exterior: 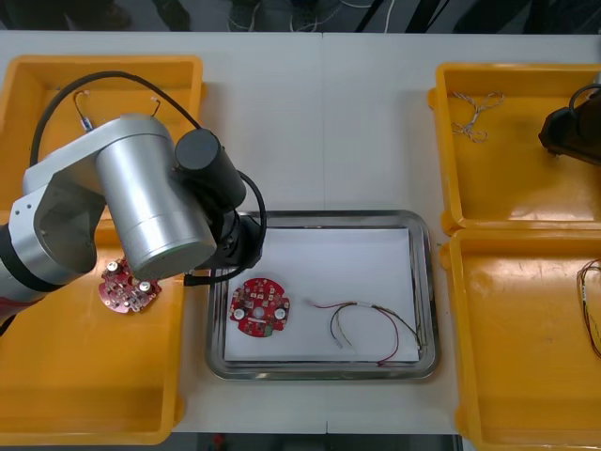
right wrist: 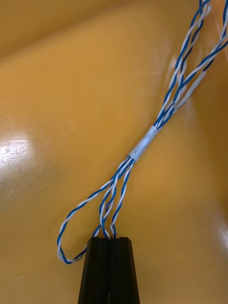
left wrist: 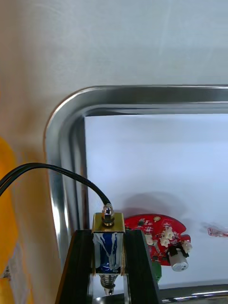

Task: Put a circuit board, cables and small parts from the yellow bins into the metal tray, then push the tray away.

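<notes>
Left gripper (left wrist: pixel 108 232): clamped on a small metal part (left wrist: pixel 108 243) with a blue body; it hangs at the left edge of the metal tray (exterior: pixel 424 282); a black cable (left wrist: pixel 57 172) runs from the part's top out over the tray's rim
Right gripper (right wrist: pixel 109 239): over the yellow bin (exterior: pixel 441 141) at the table's far right corner; its fingers are pressed together, with the strands of a twisted blue and white cable (right wrist: pixel 142 145) running in between the tips, so it seems pinched on that cable; the rest of the cable lies on the bin floor
Tray: at the middle of the table's near edge, white inside
Circuit board (exterior: pixel 260 305): flat in the tray, toward its near left corner
Red and yellow cable (exterior: pixel 371 329): in the tray, toward its near right corner
Spare board (exterior: pixel 127 287): in the near left bin (exterior: pixel 56 395), beside the left arm
Done: by my reading, one board and one cable are delivered
In hand: the small part is held at the tray's left edge; the blue and white cable looks gripped, not yet lifted clear
Left: drop the part; carry the cable across; perhaps more parts; push the tray away, which has not begun
</notes>
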`<state>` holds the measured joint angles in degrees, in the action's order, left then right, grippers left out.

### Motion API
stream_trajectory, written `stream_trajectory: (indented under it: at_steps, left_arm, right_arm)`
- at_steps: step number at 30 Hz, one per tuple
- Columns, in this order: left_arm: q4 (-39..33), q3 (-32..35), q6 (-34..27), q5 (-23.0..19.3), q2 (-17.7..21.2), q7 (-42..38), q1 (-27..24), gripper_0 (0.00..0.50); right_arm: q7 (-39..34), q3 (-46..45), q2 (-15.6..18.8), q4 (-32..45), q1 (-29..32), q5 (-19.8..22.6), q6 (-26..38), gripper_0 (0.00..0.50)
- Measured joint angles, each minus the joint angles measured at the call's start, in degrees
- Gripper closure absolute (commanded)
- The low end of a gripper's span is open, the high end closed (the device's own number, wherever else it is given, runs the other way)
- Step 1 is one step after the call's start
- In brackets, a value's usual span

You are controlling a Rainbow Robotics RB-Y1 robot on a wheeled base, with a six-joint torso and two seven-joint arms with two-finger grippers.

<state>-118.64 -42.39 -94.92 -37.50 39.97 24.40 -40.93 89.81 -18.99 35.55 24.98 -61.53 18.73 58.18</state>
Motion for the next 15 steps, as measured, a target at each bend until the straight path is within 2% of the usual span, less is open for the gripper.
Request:
stream_trajectory:
  at_steps: [3,7,15]
  left_arm:
    - [0.45,-1.54,0.99,0.23,-0.70,-0.02,-0.55,0.500]
    - [3.18,-3.19,1.60,0.42,-2.28,-0.04,-2.20,0.500]
    - [8.32,-5.92,5.35,2.58,-4.31,-0.10,-3.65,0.500]
  right_arm:
    - [0.00,0.31,0.00,1.00,0.01,-0.04,2.07,0.500]
    - [0.00,0.44,0.00,6.40,0.25,-0.55,10.94,0.500]
    - [0.00,0.44,0.00,15.33,1.01,-1.83,20.37,0.500]
